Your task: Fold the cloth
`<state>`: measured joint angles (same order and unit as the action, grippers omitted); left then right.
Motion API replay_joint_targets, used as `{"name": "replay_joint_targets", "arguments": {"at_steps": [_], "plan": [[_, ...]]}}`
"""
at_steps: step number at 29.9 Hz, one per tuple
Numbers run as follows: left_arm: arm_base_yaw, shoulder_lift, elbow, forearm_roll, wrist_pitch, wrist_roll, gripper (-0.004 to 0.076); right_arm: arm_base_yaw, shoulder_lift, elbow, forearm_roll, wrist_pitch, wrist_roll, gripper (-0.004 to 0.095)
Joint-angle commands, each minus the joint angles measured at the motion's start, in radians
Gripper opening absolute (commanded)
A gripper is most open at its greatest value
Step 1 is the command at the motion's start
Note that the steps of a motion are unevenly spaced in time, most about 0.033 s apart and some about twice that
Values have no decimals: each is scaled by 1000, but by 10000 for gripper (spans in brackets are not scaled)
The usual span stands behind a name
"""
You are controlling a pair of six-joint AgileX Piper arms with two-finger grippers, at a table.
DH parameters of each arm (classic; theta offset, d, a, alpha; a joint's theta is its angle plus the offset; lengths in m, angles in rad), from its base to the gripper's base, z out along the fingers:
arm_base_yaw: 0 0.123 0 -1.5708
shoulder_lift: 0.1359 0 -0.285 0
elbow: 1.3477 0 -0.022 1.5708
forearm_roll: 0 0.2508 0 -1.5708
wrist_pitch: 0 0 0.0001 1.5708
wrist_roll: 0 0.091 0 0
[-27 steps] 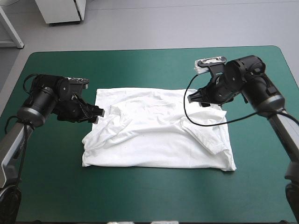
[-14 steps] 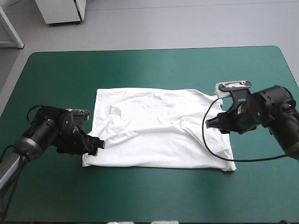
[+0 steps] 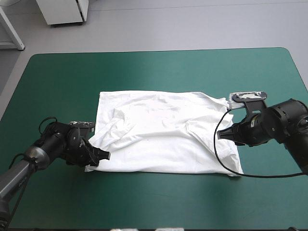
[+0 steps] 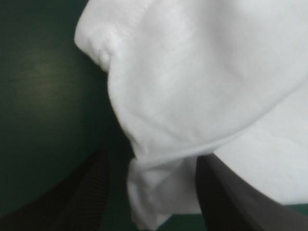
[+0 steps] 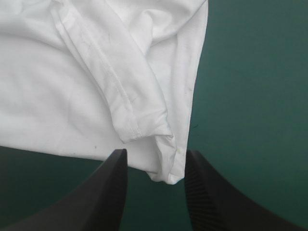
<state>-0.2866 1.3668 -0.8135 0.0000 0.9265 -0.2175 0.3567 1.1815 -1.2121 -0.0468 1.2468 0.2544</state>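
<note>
T-shirt: white and short-sleeved, spread nearly flat in the middle of the bench, its long edges running along the bench's near and far edges.
Creases: the cloth is wrinkled, with raised folds across its left part and around the right side.
Sleeve: folded inward over the body on the right side, with the stitched hem showing and its end lying close to the cloth's corner.
Bench: a teal-green cover shows on every side of the T-shirt.
Left gripper: low over the bench at the T-shirt's near-left corner, pointing in toward the cloth.
Left gripper state: released. The black fingers stand apart with the bunched corner of the cloth between them. Whether they touch the cloth cannot be told.
Right gripper: at the T-shirt's right edge, pointing in over the cloth.
Right gripper state: released. Its black fingers stand apart, and a corner of the T-shirt lies well below their tips, not pinched.
Arms: one at each side of the T-shirt, well apart.
</note>
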Motion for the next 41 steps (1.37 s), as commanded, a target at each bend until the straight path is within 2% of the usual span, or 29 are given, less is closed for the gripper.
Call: {"name": "replay_joint_targets", "arguments": {"at_steps": [1, 8, 9, 11, 12, 13, 16, 20, 23, 27, 31, 35, 41], "plan": [[-7, 1, 12, 0, -52, -10, 372, 0, -25, -24, -23, 1, 5, 364], [-7, 67, 58, -14, -93, -10, 353, 0, -25, -24, -25, 1, 5, 364], [-7, 77, 58, -18, -95, -10, 318, 0, -25, -24, -25, 1, 5, 364], [-7, 90, 58, -28, -94, -8, 188, 0, -25, -24, -25, 1, 6, 364], [-7, 93, 58, -32, -97, -8, 68, 0, -25, -24, -23, 2, 11, 364], [-7, 95, 58, -35, -106, -8, -13, 0, -25, -24, -12, 2, 11, 364], [-7, 95, 58, -36, -103, -8, -10, 0, -25, -2, 17, 2, -4, 371], [-7, 95, 58, -36, -103, -8, -9, 0, -25, 69, 55, 2, -8, 431], [-7, 95, 58, -36, -103, -7, -9, 0, -23, 166, 26, -17, 11, 434], [-7, 95, 58, -39, -103, 5, -9, 0, -25, 274, -44, -118, 82, 434], [-7, 95, 58, -39, -103, 5, -9, 0, -16, 343, -14, -212, 62, 434], [-7, 95, 58, -39, -103, 5, -9, -7, 8, 392, -9, -253, 97, 434], [-7, 95, 58, -39, -97, 5, -9, -76, 45, 430, -6, -315, 81, 434]]}}
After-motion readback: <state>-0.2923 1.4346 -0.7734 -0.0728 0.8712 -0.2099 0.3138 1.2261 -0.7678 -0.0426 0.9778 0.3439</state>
